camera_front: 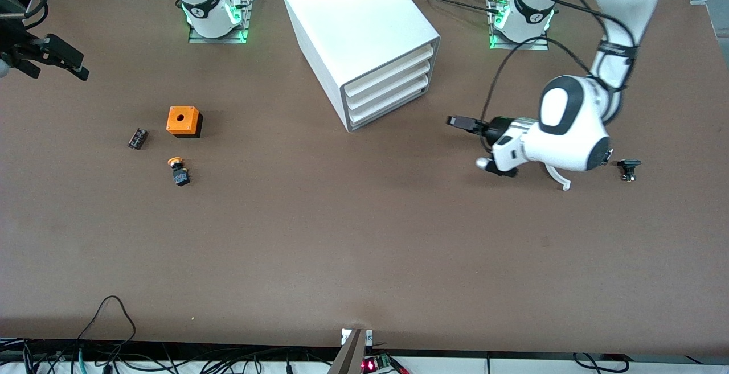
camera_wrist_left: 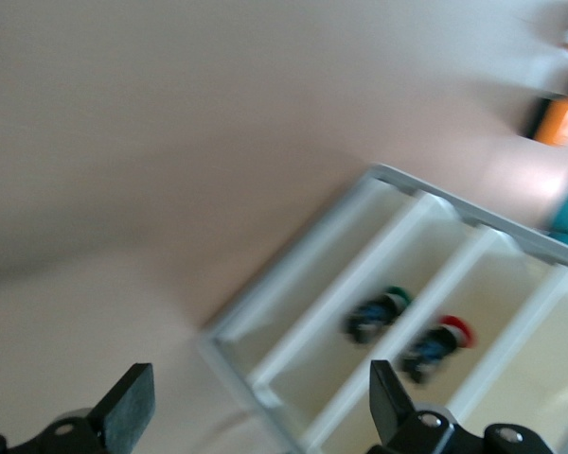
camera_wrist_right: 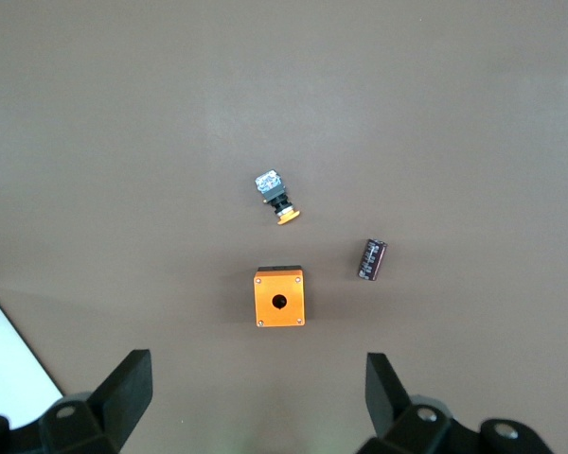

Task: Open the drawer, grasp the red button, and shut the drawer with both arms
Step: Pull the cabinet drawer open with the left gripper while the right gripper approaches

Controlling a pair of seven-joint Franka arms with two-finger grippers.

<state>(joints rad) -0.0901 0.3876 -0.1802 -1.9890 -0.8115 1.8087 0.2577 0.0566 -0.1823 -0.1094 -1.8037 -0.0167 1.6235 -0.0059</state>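
We find the cabinet (camera_front: 364,38) between the two bases, its three stacked drawers all pushed in; the drawer (camera_front: 387,88) concerned is among the two under the topmost, and we cannot tell which; the left wrist view shows the button (camera_wrist_left: 435,344) with the red cap lying in one drawer, next to a green-capped button (camera_wrist_left: 377,315) in the neighbouring drawer; the left gripper (camera_front: 464,123) hangs low over the table in front of the cabinet, toward the left arm's end, its fingers (camera_wrist_left: 128,409) spread wide and empty; the right gripper (camera_front: 54,55) waits over the right arm's end of the table, wide and empty also (camera_wrist_right: 256,397); beneath it we see the orange box (camera_wrist_right: 279,297), the yellow-capped button (camera_wrist_right: 276,200) and a small dark cylinder (camera_wrist_right: 372,259), all well apart from the cabinet; a small black part (camera_front: 628,168) lies near the left arm.
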